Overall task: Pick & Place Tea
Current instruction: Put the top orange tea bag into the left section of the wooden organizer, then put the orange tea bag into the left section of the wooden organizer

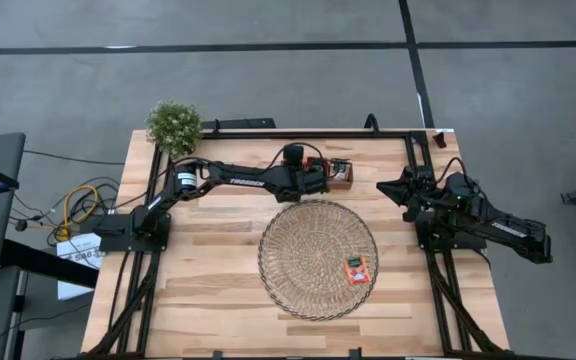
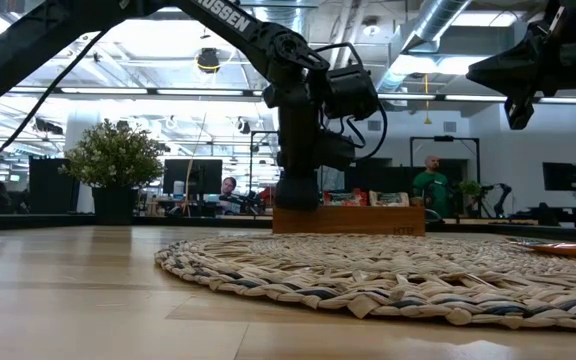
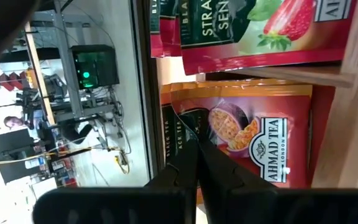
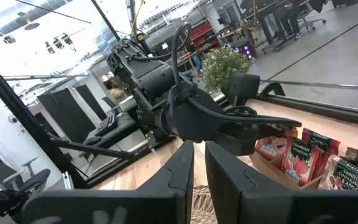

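Observation:
Several red-orange tea sachets (image 3: 253, 37) stand on edge in a small brown wooden tray (image 1: 341, 173) at the table's far middle. My left gripper (image 3: 196, 148) reaches down into the tray and is shut and empty, close to one red-orange sachet (image 3: 253, 134). One more sachet (image 1: 357, 269) lies flat on the right part of the round woven mat (image 1: 317, 258). My right gripper (image 1: 392, 187) hangs shut and empty, high above the table right of the tray, and also shows in the low view (image 2: 523, 75). My left gripper does not hold the sachet between its two fingers. The fingers come from above, pointing down into the tray. The sachet stands on edge in the tray among the others.
A small potted plant (image 1: 174, 125) stands at the table's far left corner. The mat takes up the middle of the table, with bare wood to its left and at the near edge. People and desks show in the room beyond.

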